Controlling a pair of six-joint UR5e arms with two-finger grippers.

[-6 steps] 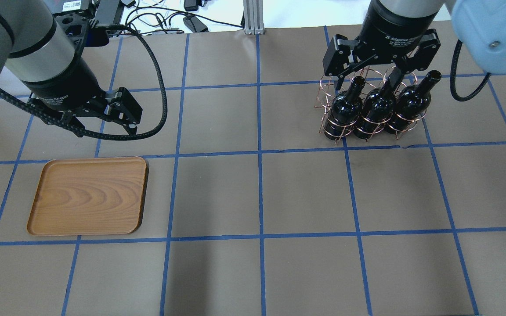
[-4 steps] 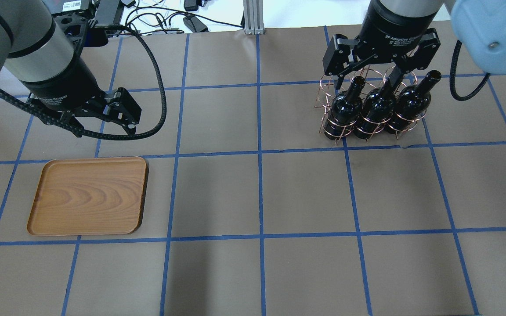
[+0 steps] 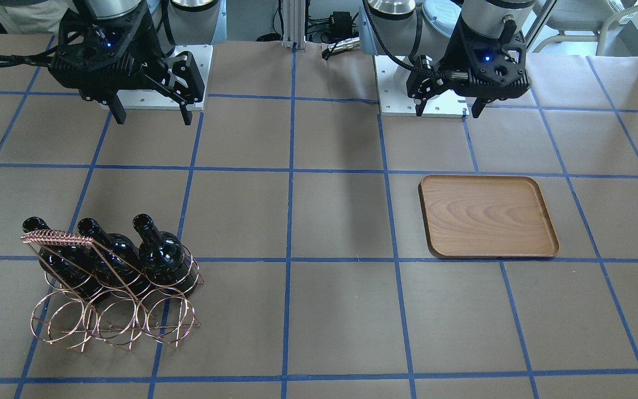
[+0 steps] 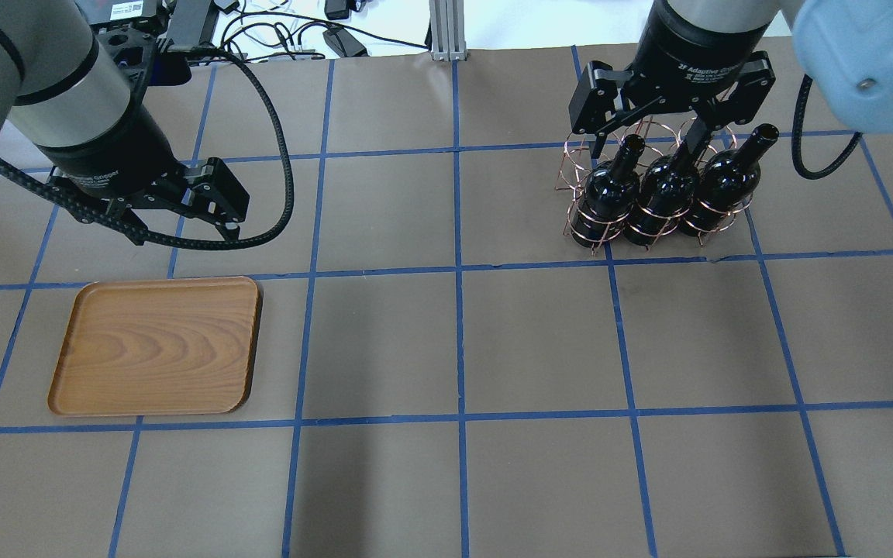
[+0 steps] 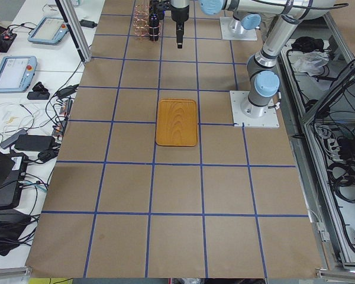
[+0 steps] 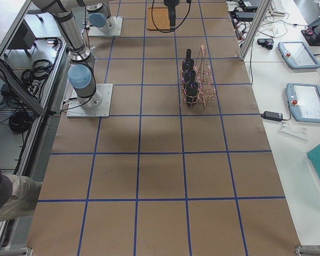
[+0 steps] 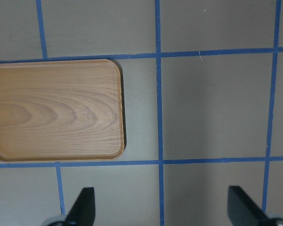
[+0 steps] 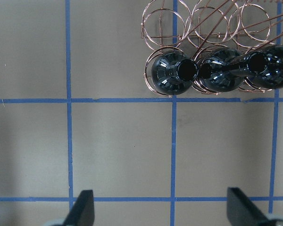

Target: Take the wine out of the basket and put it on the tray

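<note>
Right gripper (image 4: 644, 133) hangs high above the table with its two fingers spread wide and nothing between them. It points straight down and touches neither glass nor wire. In the right wrist view the bottles lie beyond its fingertips, at the top edge of the picture.

Three wine bottles (image 4: 667, 192) stand upright, side by side, in the basket (image 3: 108, 324), on the right part of the table. They fill the row of rings that is nearer to the robot. Their mouths are open and their necks rise above the wire rings. The coiled handle bar (image 3: 56, 238) runs along the top of the rack, over its middle.

On the left part of the table, well apart from the basket, the tray (image 4: 156, 345) lies flat with its wood grain showing.

Left gripper (image 3: 447, 108) is above the table just on the far side of the tray in the overhead view, also opened wide and holding nothing.

Brown paper with a grid of blue tape lines covers the table (image 4: 539, 341).
</note>
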